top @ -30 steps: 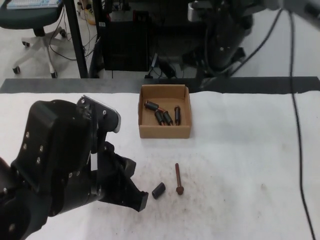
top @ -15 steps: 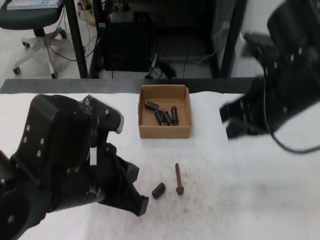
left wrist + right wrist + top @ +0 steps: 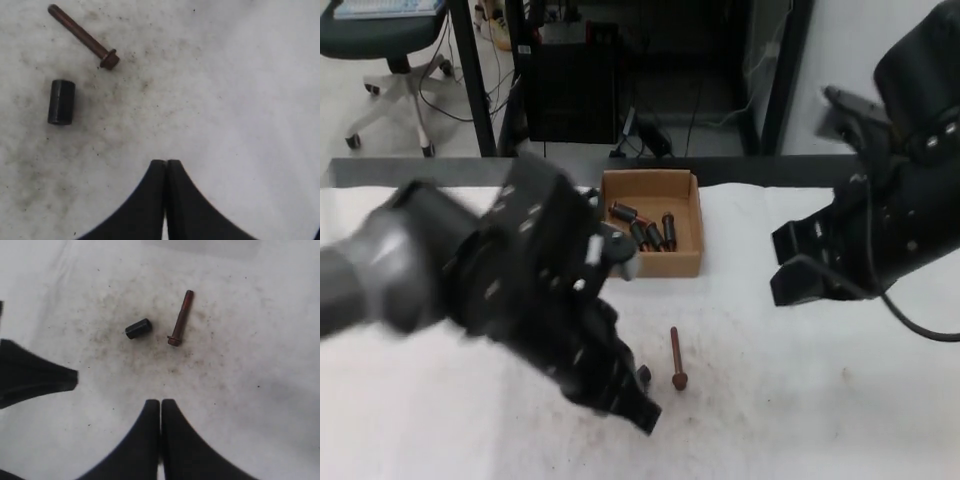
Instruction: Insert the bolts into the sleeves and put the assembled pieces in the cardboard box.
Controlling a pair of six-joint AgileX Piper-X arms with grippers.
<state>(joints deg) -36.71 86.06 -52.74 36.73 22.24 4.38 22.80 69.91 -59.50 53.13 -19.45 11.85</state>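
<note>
Fingers point(image 3: 145, 205) of the left gripper point(image 3: 166, 162) press together, empty, toward the table's point(image 3: 820, 400) near edge. Just beyond lie 1 sleeve point(image 3: 61, 102) and 1 bolt point(image 3: 84, 37), apart. The right gripper point(image 3: 160, 401), likewise closed, hangs rightward. By the far edge, the cardboard box point(image 3: 650, 264) holds 4 assembled pieces point(image 3: 667, 229).

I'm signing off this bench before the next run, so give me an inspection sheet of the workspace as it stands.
surface: white cover, dark specks around the loose parts.
job's things: one bolt and one sleeve lying apart, unassembled; cardboard box holds several assembled pieces.
clutter: nothing seen.
grippers: left gripper shut, empty, near the sleeve; right gripper shut, empty, above the cover.
cables: black cable trailing over the cover's right side.
surroundings: office chair and dark rack behind the bench.
</note>
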